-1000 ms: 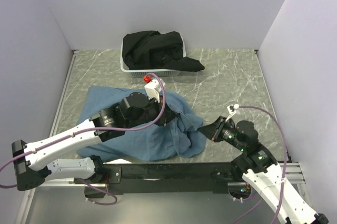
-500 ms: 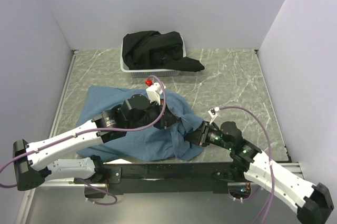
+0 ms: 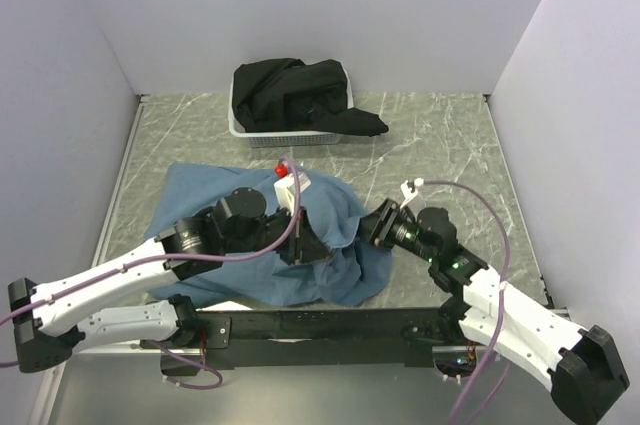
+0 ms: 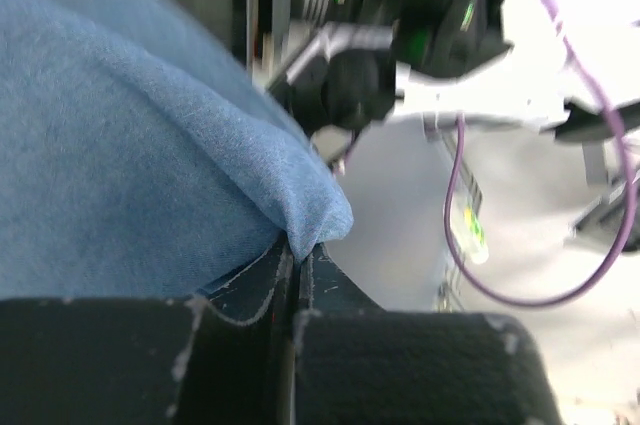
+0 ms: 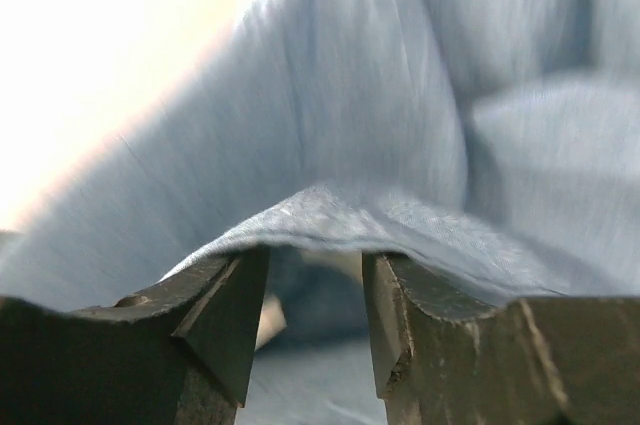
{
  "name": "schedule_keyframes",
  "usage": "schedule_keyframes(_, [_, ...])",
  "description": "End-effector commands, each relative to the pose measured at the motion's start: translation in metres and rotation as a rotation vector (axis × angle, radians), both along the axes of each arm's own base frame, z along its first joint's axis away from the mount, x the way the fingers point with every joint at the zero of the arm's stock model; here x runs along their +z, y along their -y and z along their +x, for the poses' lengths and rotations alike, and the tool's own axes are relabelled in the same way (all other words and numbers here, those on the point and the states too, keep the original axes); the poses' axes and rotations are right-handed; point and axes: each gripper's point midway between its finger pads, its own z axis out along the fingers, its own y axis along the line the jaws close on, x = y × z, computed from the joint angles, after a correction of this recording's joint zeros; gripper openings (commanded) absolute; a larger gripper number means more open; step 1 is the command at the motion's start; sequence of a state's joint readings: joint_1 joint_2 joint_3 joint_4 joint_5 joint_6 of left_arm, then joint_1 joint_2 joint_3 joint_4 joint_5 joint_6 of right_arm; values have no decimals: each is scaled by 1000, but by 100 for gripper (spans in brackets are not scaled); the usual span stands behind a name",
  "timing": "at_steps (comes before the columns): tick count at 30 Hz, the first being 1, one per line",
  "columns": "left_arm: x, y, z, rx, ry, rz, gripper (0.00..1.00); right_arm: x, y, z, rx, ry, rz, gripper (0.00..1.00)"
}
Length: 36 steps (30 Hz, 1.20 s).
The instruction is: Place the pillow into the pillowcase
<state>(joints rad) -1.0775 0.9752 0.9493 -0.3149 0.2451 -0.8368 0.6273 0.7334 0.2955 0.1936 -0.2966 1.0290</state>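
The slate-blue pillowcase (image 3: 205, 195) lies rumpled on the marble table, left of centre. My left gripper (image 3: 308, 245) sits over its right part, shut on a pinched fold of the fabric, as the left wrist view (image 4: 298, 250) shows with the blue cloth (image 4: 150, 165) bulging above it. My right gripper (image 3: 379, 229) is at the pillowcase's right edge. In the right wrist view it (image 5: 315, 275) is open, with a blue fabric edge (image 5: 380, 215) draped across both fingertips. The pillow is hidden; only a pale sliver (image 5: 266, 317) shows under that edge.
A white basket (image 3: 240, 129) holding a black cloth (image 3: 295, 93) stands at the back of the table. Pale walls close in the left, back and right sides. My right arm (image 4: 400, 25) fills the top of the left wrist view, close to the left gripper.
My right gripper has moved slightly left and back at the pillowcase's right edge. My left gripper has shifted nearer with the fabric, bunching it.
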Motion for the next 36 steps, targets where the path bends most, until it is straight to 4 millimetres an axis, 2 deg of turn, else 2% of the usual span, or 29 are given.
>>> schedule_keyframes(1, [-1,-15,-32,-102,-62,-20,5,40,1,30,-47,100,23,50])
schedule_keyframes(4, [10,-20,-35,-110,-48,-50,7,46,0,42,-60,110,-6,50])
schedule_keyframes(7, [11,-23,-26,-52,-35,-30,9,47,1,42,-56,121,-40,50])
schedule_keyframes(9, [8,-24,-18,2,-45,-14,9,44,6,33,-66,131,-50,50])
schedule_keyframes(10, [7,-24,-13,30,-47,-12,9,28,12,28,-81,103,-77,50])
schedule_keyframes(11, [2,-25,-2,96,-70,4,9,32,16,22,-91,114,-59,50])
schedule_keyframes(14, [0,-32,27,254,-111,30,6,17,29,5,-111,88,-48,51])
schedule_keyframes(15, [6,-32,32,268,-108,13,6,12,32,-1,-110,78,-44,51])
schedule_keyframes(16, [10,-34,40,294,-106,-1,7,-5,35,-8,-107,44,-58,52])
schedule_keyframes(17, [16,-34,45,310,-107,-27,8,0,36,-16,-91,57,-22,52])
schedule_keyframes(18, [21,-33,47,307,-105,-46,8,-4,34,-22,-68,54,-17,52])
schedule_keyframes(19, [25,-34,53,318,-106,-61,8,-17,36,-29,-55,26,-35,51])
schedule_keyframes(20, [25,-33,56,324,-114,-61,8,-13,35,-34,-38,47,-20,50])
schedule_keyframes(22, [29,-32,60,327,-110,-65,8,-20,35,-45,-9,37,-39,49])
schedule_keyframes(26, [25,-28,70,333,-109,-43,8,-4,38,-50,-2,130,-43,49])
schedule_keyframes(30, [31,-17,87,325,-106,-58,8,19,39,-51,2,209,-55,50])
schedule_keyframes(31, [34,-11,90,301,-97,-70,8,29,39,-49,3,242,-61,52])
schedule_keyframes(32, [22,0,96,287,-119,-44,8,34,36,-51,20,257,-61,53])
schedule_keyframes(34, [29,20,100,216,-105,-77,8,44,32,-51,40,281,-78,54])
schedule_keyframes(35, [12,34,98,154,-148,-48,6,45,29,-53,55,286,-88,54])
schedule_keyframes(36, [15,41,103,144,-148,-53,5,40,26,-52,64,279,-107,56])
